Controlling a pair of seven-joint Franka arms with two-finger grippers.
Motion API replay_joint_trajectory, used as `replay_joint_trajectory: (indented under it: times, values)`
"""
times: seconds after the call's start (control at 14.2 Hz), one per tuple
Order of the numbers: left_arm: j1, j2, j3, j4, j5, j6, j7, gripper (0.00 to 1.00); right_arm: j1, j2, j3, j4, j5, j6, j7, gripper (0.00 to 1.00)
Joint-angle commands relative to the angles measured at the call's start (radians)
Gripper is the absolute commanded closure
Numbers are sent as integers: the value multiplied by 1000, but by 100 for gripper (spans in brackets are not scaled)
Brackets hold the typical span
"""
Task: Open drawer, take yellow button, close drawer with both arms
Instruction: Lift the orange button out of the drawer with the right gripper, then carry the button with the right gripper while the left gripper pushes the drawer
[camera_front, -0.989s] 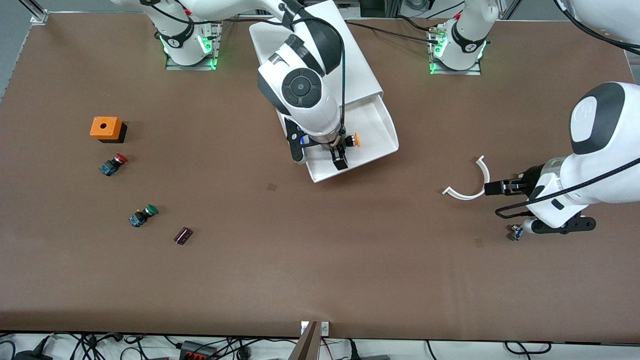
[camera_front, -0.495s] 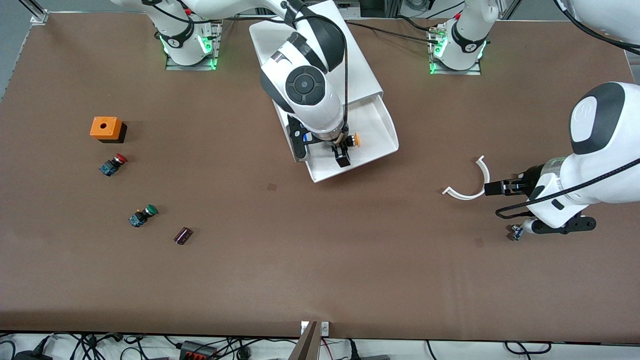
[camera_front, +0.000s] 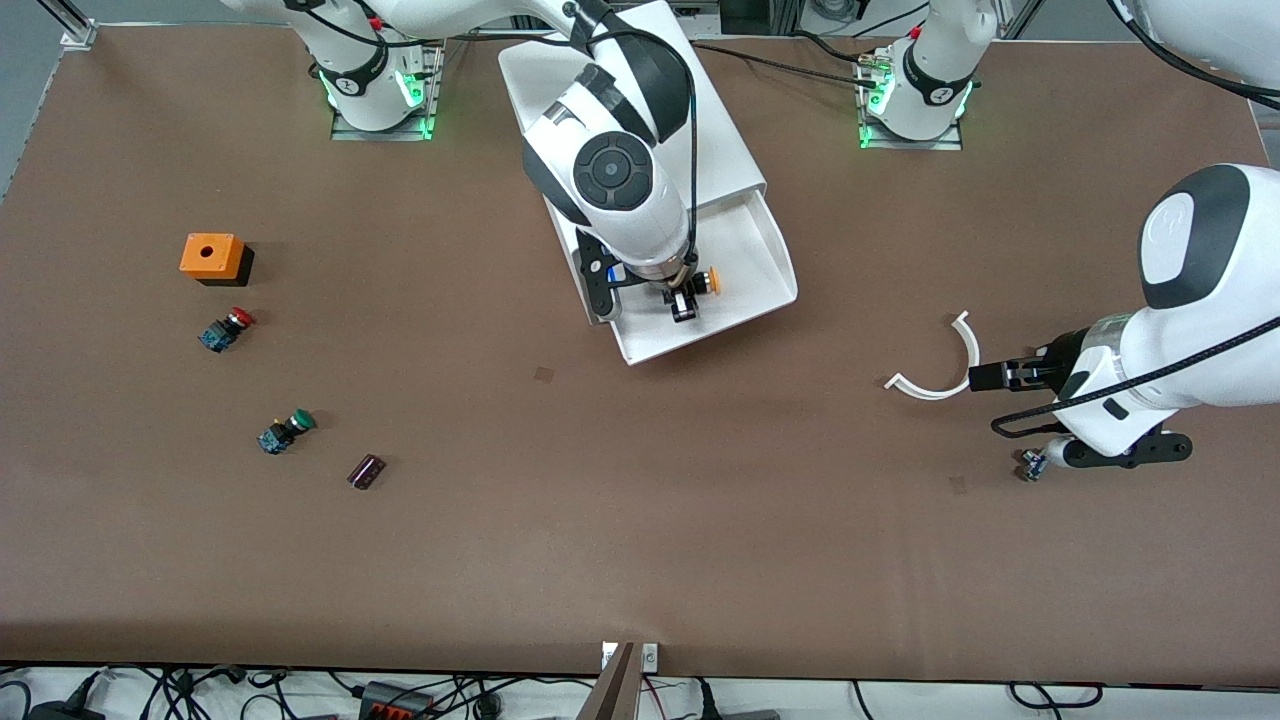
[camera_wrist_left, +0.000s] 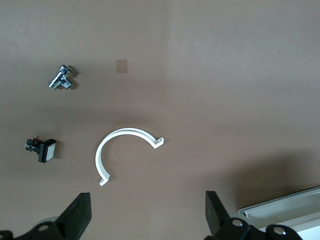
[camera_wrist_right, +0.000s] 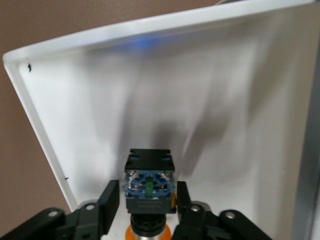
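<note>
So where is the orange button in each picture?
Front view: the orange button lies in the open drawer, between the right gripper fingers.
Right wrist view: the button sits low in the middle, gripper fingers on both sides, white drawer floor around it.
Left wrist view: not in it.
Shared landmark: the white drawer, its corner showing in the left wrist view too.

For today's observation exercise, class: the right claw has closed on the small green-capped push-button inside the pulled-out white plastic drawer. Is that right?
Not quite: the cap is orange, not green. The right claw has closed on the small orange-capped push-button inside the pulled-out white plastic drawer. The front view shows the orange cap beside the claw; the green-capped push-button lies out on the table.
</note>
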Motion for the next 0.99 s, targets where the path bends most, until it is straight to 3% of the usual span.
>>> replay_joint_trajectory:
  times: [0.0,0.57,0.92]
  values:
    - [0,11,-3,27,11,-4,-10,0,12,13,1,29,12,-17,25,91]
    - [-3,11,-4,27,11,-4,-12,0,-9,1,-2,95,19,-19,29,97]
    - [-13,11,-13,27,9,-4,-86,0,-92,-45,-10,124,21,-20,-54,98]
